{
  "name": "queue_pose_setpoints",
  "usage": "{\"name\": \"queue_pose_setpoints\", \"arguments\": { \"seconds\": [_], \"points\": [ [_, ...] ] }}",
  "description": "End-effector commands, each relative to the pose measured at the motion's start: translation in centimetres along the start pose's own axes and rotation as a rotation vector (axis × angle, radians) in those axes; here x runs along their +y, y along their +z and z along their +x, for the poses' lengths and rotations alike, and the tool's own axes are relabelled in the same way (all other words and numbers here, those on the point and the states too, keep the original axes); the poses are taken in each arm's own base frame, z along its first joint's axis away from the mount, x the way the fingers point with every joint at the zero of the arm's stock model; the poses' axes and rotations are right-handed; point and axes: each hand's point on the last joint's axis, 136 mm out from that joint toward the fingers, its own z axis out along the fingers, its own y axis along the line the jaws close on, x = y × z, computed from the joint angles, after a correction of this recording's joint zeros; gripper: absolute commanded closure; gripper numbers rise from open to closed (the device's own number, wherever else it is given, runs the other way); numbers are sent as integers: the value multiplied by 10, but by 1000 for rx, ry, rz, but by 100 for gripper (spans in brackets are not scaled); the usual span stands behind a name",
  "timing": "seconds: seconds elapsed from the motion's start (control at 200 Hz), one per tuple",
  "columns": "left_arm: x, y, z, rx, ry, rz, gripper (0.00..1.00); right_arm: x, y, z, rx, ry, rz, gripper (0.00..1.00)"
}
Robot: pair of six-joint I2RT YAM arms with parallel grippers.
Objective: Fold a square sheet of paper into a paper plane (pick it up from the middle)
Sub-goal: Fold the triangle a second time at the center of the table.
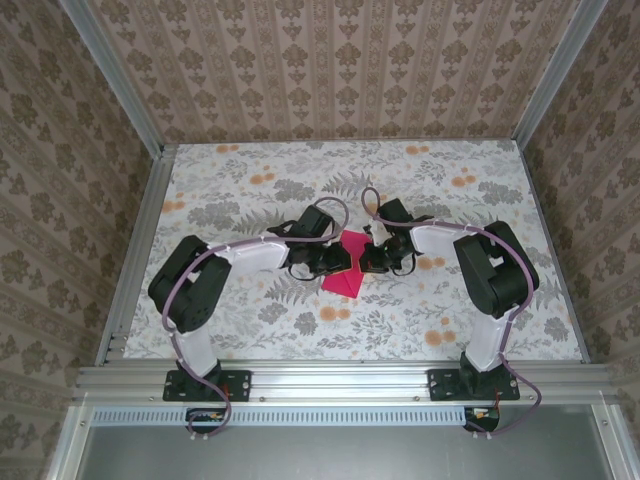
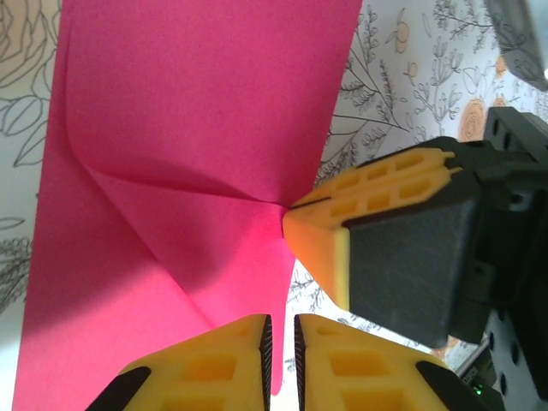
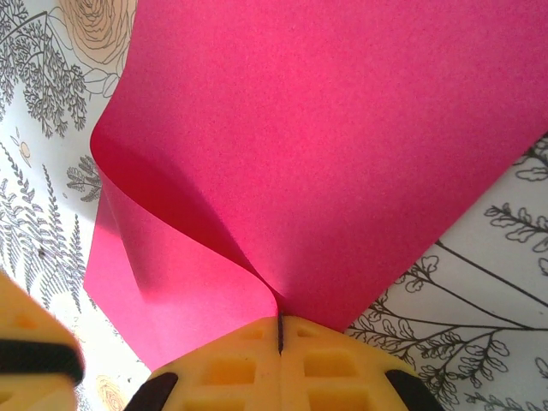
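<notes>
pinches the square sheet of paper (image 1: 343, 270) with the right gripper near the middle of the table (image 1: 250, 335), about halfway between its left and right edges. clamps the right gripper (image 3: 280, 330) tight on one edge of the sheet, yellow fingers (image 3: 231, 372) pressed together, the pink paper rising out of the seam and one flap curling over in a soft bend. holds the left gripper (image 2: 279, 338) part open above the sheet, leaving a thin slit between its pads with no paper held in it. sets the two pincers just beside each other, with a fingertip of the right one touching the sheet where a crease ends. holds the paper lifted and bent, one corner pointing toward the near edge. bends the left arm (image 1: 200, 285) and the right arm (image 1: 492, 270) inward from bases at the near edge, elbows out toward the side edges, wrists meeting over the centre. covers the table with a white cloth (image 1: 420, 325) printed with grey leaves and orange flowers, inside an aluminium frame (image 1: 340, 378), with beige patterned wallpaper (image 1: 340, 70) on three sides.
</notes>
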Motion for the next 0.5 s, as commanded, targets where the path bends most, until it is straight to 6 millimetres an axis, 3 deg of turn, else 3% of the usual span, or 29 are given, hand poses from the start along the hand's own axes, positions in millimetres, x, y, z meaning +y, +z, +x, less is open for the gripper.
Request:
{"name": "queue_pose_setpoints", "arguments": {
  "seconds": [0.0, 0.495],
  "points": [
    [-2, 5, -9, -11, 12, 13, 83, -22, 10, 12, 52, 16, 103, 95],
    [25, 18, -7, 0, -35, -5, 83, -28, 10, 13, 61, 25, 133, 96]
  ]
}}
